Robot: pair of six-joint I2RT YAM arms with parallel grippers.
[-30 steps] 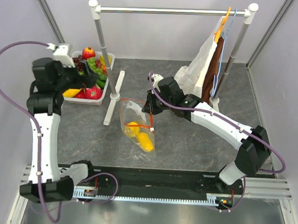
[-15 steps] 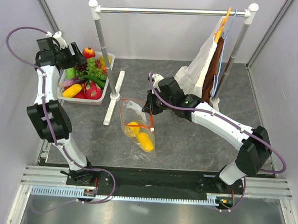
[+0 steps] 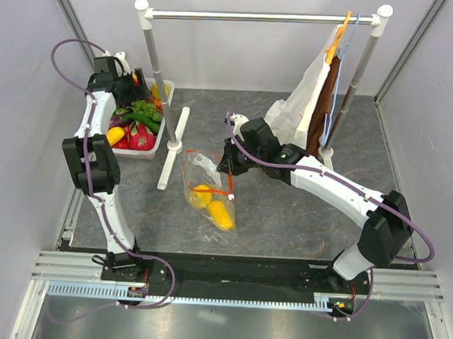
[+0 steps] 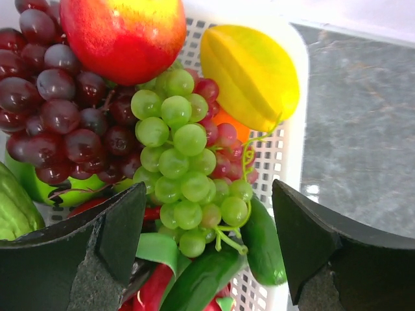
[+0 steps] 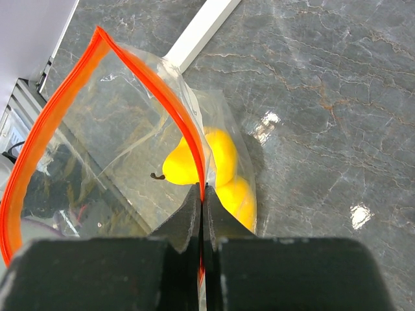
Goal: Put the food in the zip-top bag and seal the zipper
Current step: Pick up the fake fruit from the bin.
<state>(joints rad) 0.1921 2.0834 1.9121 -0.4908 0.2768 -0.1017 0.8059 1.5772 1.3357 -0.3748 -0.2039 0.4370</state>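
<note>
Grey marbled table (image 3: 300,219) carries a clothes rack (image 3: 257,18) at the back with a white cloth (image 3: 302,105) hanging at its right end, a white basket (image 3: 136,153) at the back left, and a clear bag (image 3: 190,175) near the middle. A white patch on the bag is too small to read. Inside the bag lie a yellow pear (image 3: 202,194) and a yellow mango (image 3: 221,213), touching each other. The right gripper (image 5: 201,194) has its jaws closed tight on the orange zipper (image 5: 155,84); its wrist view shows the strip curving into an open loop, so the mouth gapes. The left gripper (image 4: 207,207) hangs over the basket with jaws spread wide and nothing between them. Only its wrist view shows the basket's contents clearly: green grapes (image 4: 181,168) between the fingers, purple grapes (image 4: 58,110), a red apple (image 4: 123,32), a yellow fruit (image 4: 249,74) against the rim and a green cucumber (image 4: 262,243).
</note>
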